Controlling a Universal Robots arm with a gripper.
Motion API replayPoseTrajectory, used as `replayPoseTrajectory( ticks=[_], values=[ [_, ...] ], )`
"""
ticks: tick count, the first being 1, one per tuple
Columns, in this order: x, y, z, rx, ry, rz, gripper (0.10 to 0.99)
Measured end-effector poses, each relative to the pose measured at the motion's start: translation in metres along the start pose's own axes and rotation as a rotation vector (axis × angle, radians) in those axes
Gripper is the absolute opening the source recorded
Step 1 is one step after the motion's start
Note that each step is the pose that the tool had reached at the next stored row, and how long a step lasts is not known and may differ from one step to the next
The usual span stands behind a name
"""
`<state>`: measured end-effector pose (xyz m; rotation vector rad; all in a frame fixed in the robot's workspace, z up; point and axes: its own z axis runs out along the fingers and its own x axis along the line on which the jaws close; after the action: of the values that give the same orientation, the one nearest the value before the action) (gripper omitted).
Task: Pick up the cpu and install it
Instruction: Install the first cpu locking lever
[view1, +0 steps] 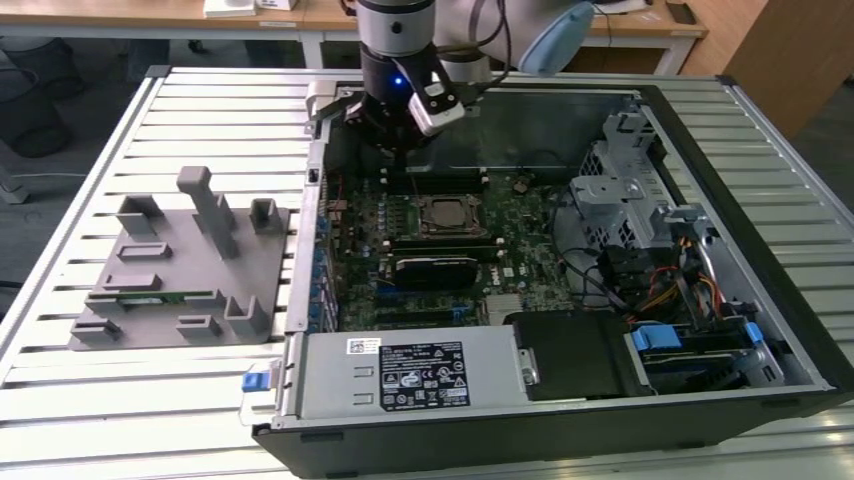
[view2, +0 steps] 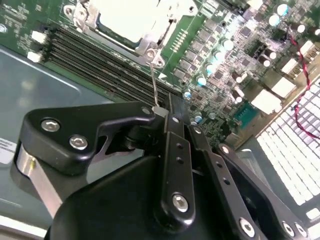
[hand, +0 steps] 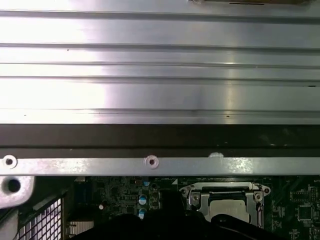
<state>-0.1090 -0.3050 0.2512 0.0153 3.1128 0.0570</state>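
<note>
The cpu (view1: 445, 215) lies flat in the socket in the middle of the motherboard (view1: 521, 210), inside the open computer case. Its silvery top also shows within the metal socket frame in both wrist views (view2: 131, 17) (hand: 227, 209). My gripper (view1: 400, 152) hangs over the back part of the board, just behind the socket and apart from the cpu. In the second wrist view its black fingers (view2: 172, 145) are pressed together with nothing wide between them. The thin wire socket lever (view2: 154, 82) rises from the socket corner to the tips of my gripper (view2: 169, 112). Whether it is pinched there is unclear.
A grey holder (view1: 174, 270) with a green memory stick (view1: 154, 297) stands on the slatted table at the exterior view's left. Inside the case, the power supply (view1: 407, 372) lies at the front, with a drive cage (view1: 627, 190) and cables (view1: 667, 290) at the right. Memory slots (view2: 100, 57) run beside the socket.
</note>
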Motion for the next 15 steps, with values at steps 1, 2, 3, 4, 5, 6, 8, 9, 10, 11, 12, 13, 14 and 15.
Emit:
replayPoseTrajectory(
  ticks=[1, 2, 3, 4, 5, 6, 8, 9, 10, 11, 12, 13, 14, 15],
  values=[
    [-0.0031, 0.0, 0.0001, 0.0, 0.0009, 0.0, 0.106],
    [-0.0067, 0.0001, 0.0002, 0.0, 0.0023, 0.0, 0.106],
    [-0.0105, 0.0001, 0.0003, 0.0, 0.0038, 0.0, 0.106],
    [-0.0142, 0.0001, 0.0004, 0.0, 0.0053, 0.0, 0.106],
    [-0.018, 0.0002, 0.0005, 0.0, 0.0065, 0.0, 0.106],
    [-0.0219, 0.0002, 0.0006, 0.0, 0.0076, -0.001, 0.106],
    [-0.0291, 0.0003, 0.0009, 0.0, 0.0089, -0.002, 0.106],
    [-0.031, 0.0003, 0.0009, 0.0, 0.0091, -0.003, 0.106],
    [-0.0316, 0.0001, 0.001, -0.002, 0.0091, -0.004, 0.106],
    [-0.0318, -0.0002, 0.0011, -0.008, 0.0091, -0.005, 0.106],
    [-0.0319, -0.0006, 0.0011, -0.022, 0.0092, -0.004, 0.106],
    [-0.032, -0.0014, 0.0012, -0.04, 0.0094, -0.004, 0.106],
    [-0.0323, -0.0029, 0.0014, -0.053, 0.0094, -0.003, 0.106],
    [-0.0324, -0.0052, 0.0015, -0.059, 0.0094, -0.003, 0.106]
  ],
)
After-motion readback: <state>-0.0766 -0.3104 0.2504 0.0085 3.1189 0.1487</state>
